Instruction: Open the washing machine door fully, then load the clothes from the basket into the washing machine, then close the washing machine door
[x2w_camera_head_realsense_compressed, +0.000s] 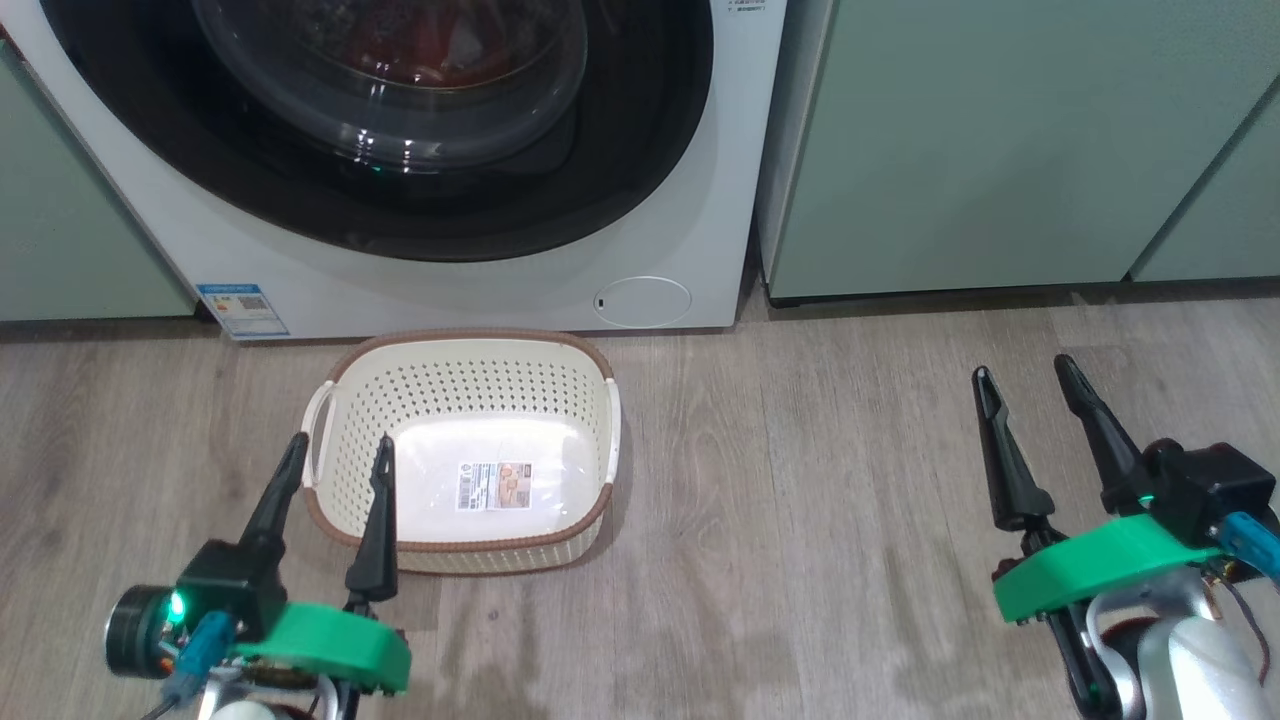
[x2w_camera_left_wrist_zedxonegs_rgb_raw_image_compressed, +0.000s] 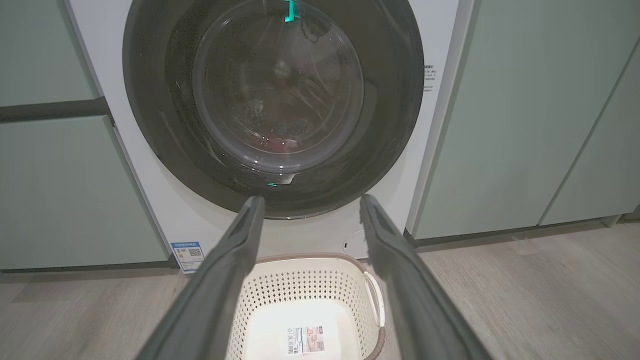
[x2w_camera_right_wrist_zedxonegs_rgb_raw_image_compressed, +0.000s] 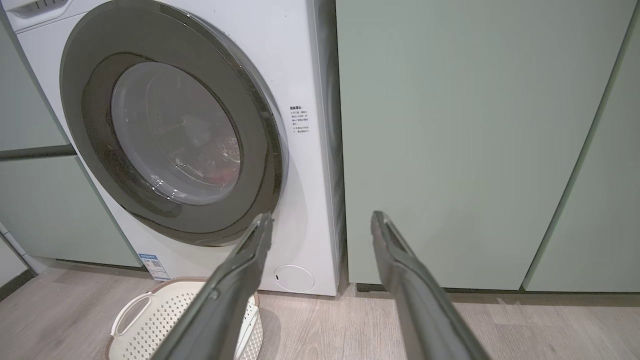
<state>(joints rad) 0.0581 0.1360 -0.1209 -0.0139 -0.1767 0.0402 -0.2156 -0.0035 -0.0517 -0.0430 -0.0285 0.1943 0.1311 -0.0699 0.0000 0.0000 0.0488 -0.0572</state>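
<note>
Two empty grippers gape; the left gripper (x2w_camera_head_realsense_compressed: 342, 440), over the basket's (x2w_camera_head_realsense_compressed: 470, 338) rim, is nearer the shut washing machine door (x2w_camera_head_realsense_compressed: 640, 150) ahead than the right gripper (x2w_camera_head_realsense_compressed: 1022, 368).

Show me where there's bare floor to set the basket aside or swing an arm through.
Widest bare floor: between the basket and the right gripper, before the green cabinets. A narrower strip lies left of the basket. Crowded: the basket sits close before the washing machine, with the left gripper over its near left corner.
</note>
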